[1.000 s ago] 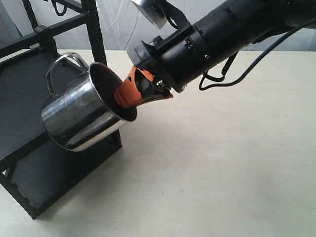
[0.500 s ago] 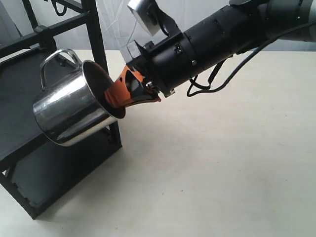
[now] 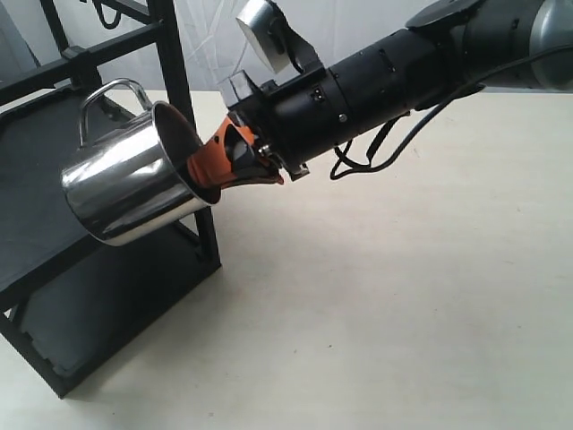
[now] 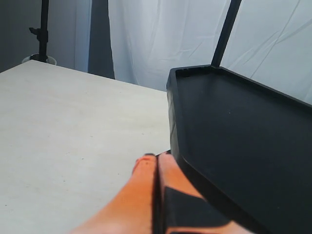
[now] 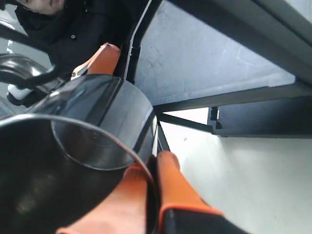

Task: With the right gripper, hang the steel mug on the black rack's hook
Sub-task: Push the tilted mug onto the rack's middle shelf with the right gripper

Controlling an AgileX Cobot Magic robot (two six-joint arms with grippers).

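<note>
The shiny steel mug [image 3: 134, 184] hangs in the air, tilted on its side, its looped handle [image 3: 112, 94] uppermost. My right gripper [image 3: 208, 172] is shut on the mug's rim, one orange finger inside and one outside. In the right wrist view the rim [image 5: 97, 134] runs between the orange fingers [image 5: 170, 180]. The mug is in front of the black rack [image 3: 175, 63], next to its front post and above its shelf tray [image 3: 36, 161]. A hook [image 3: 107, 11] shows at the rack's top. My left gripper [image 4: 157, 158] is shut on nothing, held up beside a black tray [image 4: 234, 126].
The pale tabletop [image 3: 403, 296] stretches to the right of the rack. The right arm's loose black cables [image 3: 394, 143] hang under it. White curtains [image 4: 156, 39] close the background, and a stand [image 4: 44, 29] is at the far edge.
The right arm carried the mug left toward the rack, then raised it a little. The grip on the rim stays the same.
</note>
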